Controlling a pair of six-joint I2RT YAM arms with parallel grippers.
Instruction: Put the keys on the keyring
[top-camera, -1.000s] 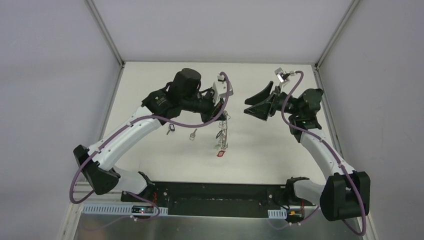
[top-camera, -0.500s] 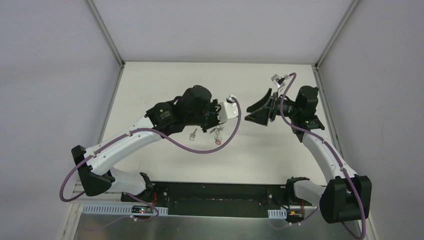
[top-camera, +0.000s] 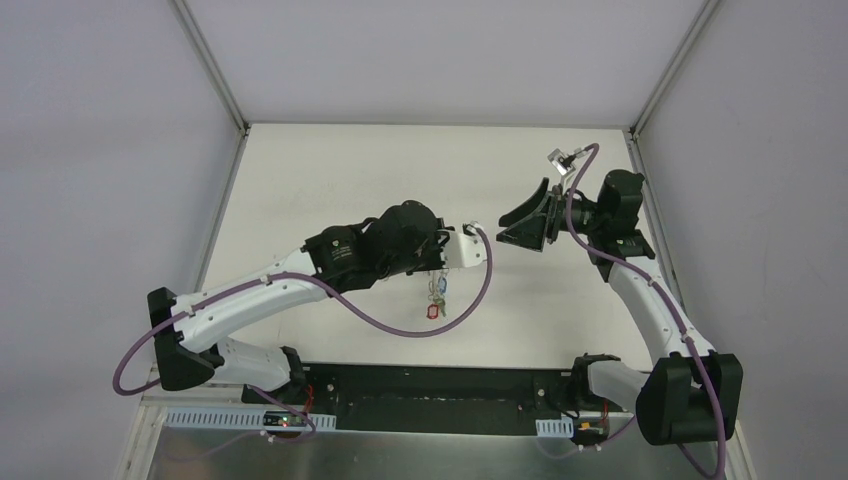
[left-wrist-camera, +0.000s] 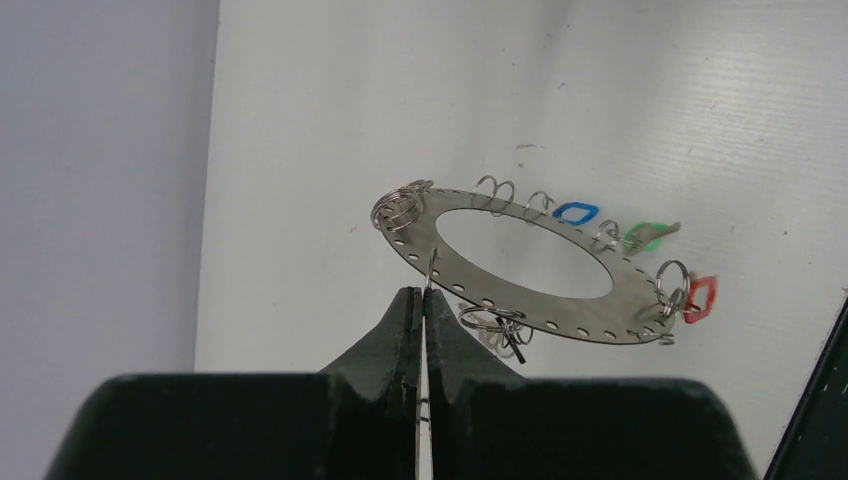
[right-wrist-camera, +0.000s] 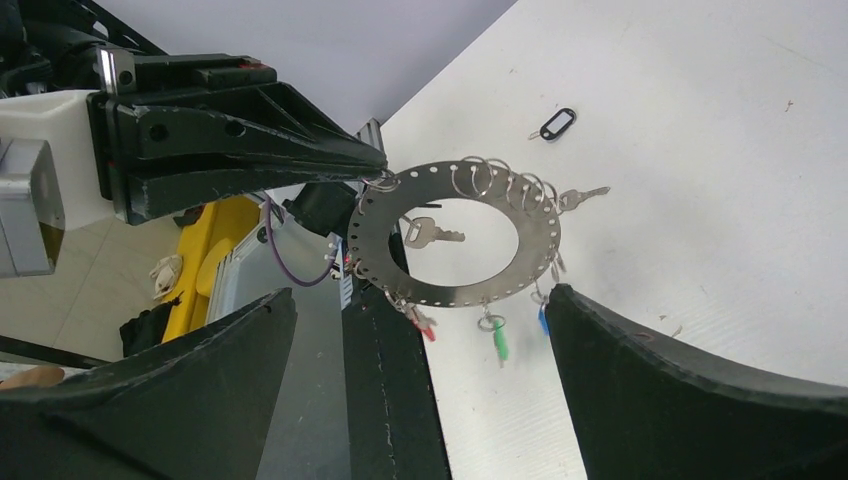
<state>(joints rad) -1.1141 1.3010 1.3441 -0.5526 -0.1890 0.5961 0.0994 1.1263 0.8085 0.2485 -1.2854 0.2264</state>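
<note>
The keyring (left-wrist-camera: 620, 300) is a flat grey metal hoop pierced with holes, strung with small split rings and blue (left-wrist-camera: 575, 212), green (left-wrist-camera: 648, 236) and red (left-wrist-camera: 700, 298) tags. My left gripper (left-wrist-camera: 420, 293) is shut on a thin wire ring at its rim, so the keyring (top-camera: 437, 288) hangs above the table's middle. My right gripper (top-camera: 525, 222) stands wide open just right of it, facing it, jaws empty. In the right wrist view the keyring (right-wrist-camera: 372, 250) hangs between the open fingers. A silver key (right-wrist-camera: 432, 234) shows through its hole. A black-tagged key (right-wrist-camera: 557, 124) lies on the table beyond.
The white table (top-camera: 330, 170) is walled at the back and on both sides. A black strip (top-camera: 430, 385) runs along the near edge between the arm bases. The left arm's purple cable (top-camera: 470, 290) loops beside the hanging keyring.
My left arm has turned its gripper and lowered the keyring slightly, covering the loose keys in the top view. My right gripper has opened wider and drawn back slightly.
</note>
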